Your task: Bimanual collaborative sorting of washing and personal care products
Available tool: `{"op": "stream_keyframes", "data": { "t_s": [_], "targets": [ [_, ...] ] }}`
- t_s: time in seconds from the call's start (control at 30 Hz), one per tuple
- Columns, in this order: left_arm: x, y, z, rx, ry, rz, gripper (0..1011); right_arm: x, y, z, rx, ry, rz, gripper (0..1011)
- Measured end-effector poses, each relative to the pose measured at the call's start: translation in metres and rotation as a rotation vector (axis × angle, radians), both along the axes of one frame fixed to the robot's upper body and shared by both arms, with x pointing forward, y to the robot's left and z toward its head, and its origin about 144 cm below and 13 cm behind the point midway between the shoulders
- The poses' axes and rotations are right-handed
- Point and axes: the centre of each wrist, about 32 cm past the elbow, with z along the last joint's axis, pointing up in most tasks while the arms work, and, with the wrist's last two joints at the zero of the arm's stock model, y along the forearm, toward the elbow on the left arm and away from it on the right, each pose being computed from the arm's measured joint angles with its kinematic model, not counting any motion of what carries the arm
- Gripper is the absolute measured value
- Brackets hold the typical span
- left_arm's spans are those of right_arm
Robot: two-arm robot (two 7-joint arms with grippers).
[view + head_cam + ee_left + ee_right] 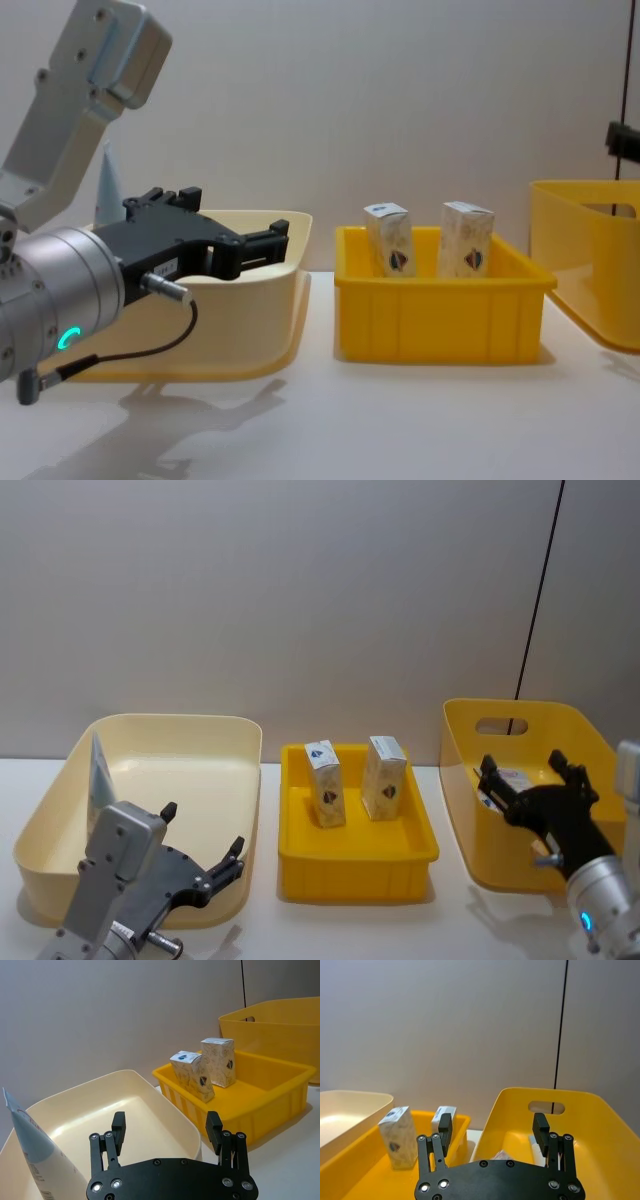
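Two small white cartons [325,797] [384,777] stand upright in the middle yellow tray [355,875]; they also show as cartons [390,240] [465,238] in the chest view. A pale blue-white tube [100,770] leans against the left wall of the cream bin [190,730], and shows again as the tube [35,1152] beside my left gripper. My left gripper [203,830] [166,1120] hovers open and empty over the cream bin's near right part. My right gripper [522,763] [492,1122] hangs open and empty over the right yellow bin [590,730], where pale products [510,778] lie.
The three containers stand in a row on a white table [455,920] with narrow gaps between them. A grey wall [300,600] rises close behind. A thin black cable [535,600] runs down the wall behind the right bin.
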Motion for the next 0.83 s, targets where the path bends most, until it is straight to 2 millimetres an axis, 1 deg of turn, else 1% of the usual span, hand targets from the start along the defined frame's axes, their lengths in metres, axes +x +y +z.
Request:
{"op": "stream_keyframes", "data": {
  "t_s": [0.67,0.83],
  "targets": [
    [0.0,0.0,0.0,0.0,0.0,0.0,1000,-0.059,0.024,-0.026,-0.045,0.065,0.139,1001],
    [0.0,0.0,0.0,0.0,0.0,0.0,1000,-0.068,0.028,-0.029,-0.047,0.077,0.161,1001]
  ]
}}
